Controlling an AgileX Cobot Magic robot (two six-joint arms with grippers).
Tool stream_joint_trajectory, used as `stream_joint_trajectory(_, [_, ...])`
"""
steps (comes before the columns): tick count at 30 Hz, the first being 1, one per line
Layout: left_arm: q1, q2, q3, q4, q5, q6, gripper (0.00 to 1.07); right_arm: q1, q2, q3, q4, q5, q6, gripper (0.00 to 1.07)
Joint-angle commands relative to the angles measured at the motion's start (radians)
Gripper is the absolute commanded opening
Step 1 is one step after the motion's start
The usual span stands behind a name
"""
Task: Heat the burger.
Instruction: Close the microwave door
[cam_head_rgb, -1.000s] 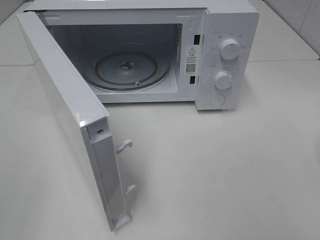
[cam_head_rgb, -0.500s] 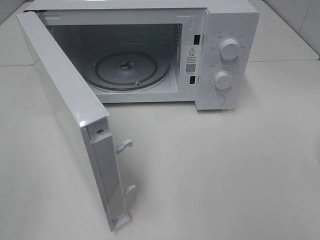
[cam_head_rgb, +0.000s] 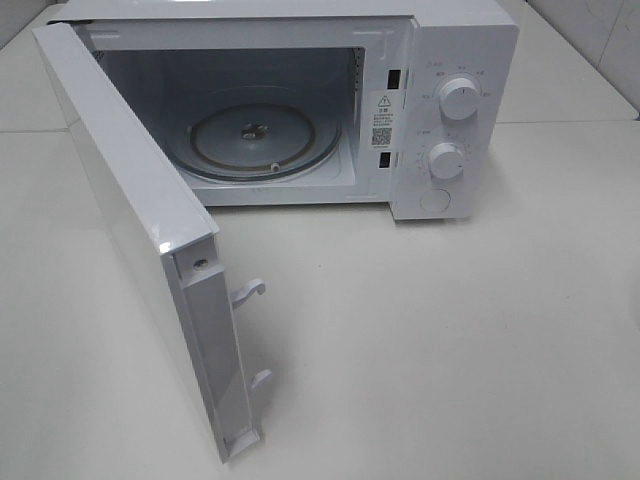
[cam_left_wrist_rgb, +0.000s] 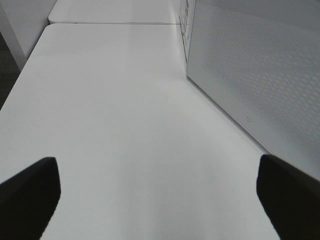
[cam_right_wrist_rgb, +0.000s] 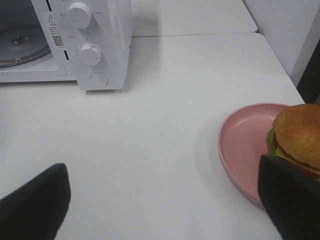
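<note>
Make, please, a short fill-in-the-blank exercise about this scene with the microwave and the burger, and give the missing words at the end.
1. The door of the microwave stands ____.
2. The glass turntable inside the microwave has ____ on it.
3. The burger sits on a plate whose colour is ____.
4. The control panel carries ____ round knobs, upper knob and lower knob.

Missing words: open; nothing; pink; two

Microwave (cam_head_rgb: 455, 110) front sticker (cam_head_rgb: 382, 118): warning triangle + QR code; text & dial marks too small to read.
</note>
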Motion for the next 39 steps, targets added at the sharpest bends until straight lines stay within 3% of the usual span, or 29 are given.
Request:
stream_joint_trajectory(1, [0.002,-0.003,-0.001,0.0,-0.001,-0.005,1.01,-0.005,-0.026,0.006,0.008,-0.007,-0.014,0.97])
stream_joint_trajectory(8, [0.002,-0.003,-0.001,0.0,-0.001,-0.005,1.01,-0.005,-0.026,0.006,0.008,-0.007,-0.014,0.8])
stream_joint_trajectory(9, [0.002,-0.003,-0.001,0.0,-0.001,-0.005,1.01,-0.005,-0.026,0.006,0.008,-0.007,-0.014,0.72])
stream_joint_trajectory(10, [0.002,-0.003,-0.001,0.0,-0.001,-0.005,1.01,-0.005,-0.026,0.006,0.008,-0.007,-0.014,0.72])
stream_joint_trajectory(12, [0.002,-0.003,-0.001,0.0,-0.001,-0.005,1.01,-0.005,-0.026,0.006,0.008,-0.007,-0.014,0.61])
stream_joint_trajectory(19, [0.002,-0.003,-0.001,0.0,-0.001,-0.005,1.01,-0.005,-0.026,0.006,0.007,-0.007,-0.014,0.45])
stream_joint_trajectory(39, [0.002,-0.003,-0.001,0.0,-0.001,-0.005,1.01,-0.005,-0.026,0.006,0.007,-0.007,-0.014,0.43])
